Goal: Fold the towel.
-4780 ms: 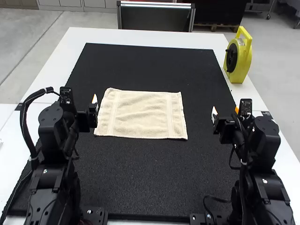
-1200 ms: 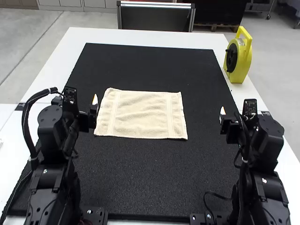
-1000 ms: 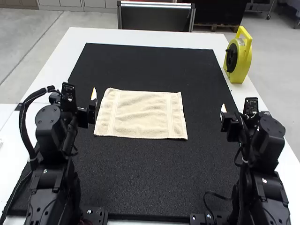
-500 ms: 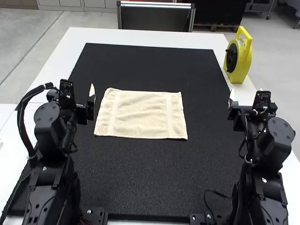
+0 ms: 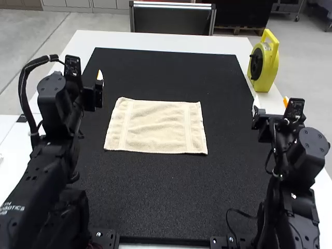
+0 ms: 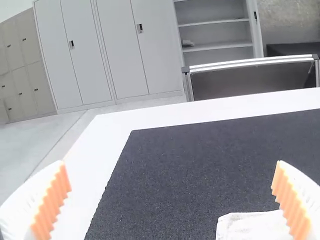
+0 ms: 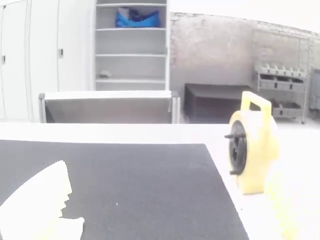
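- In the high view, your towel (image 5: pixel 155 127) lies spread and lightly rippled near the middle of the black mat (image 5: pixel 171 207).
- Its long axis runs nine to three o'clock, and the woven bands near its short ends run roughly twelve to six.
- Your left gripper (image 5: pixel 94 94) is off the towel at ten o'clock, fingers spread wide with nothing between them.
- Your right gripper (image 5: pixel 271 102) is well apart from it, near three o'clock, fingers also spread and holding nothing.
- At two o'clock you have the yellow reel (image 5: pixel 268 70).
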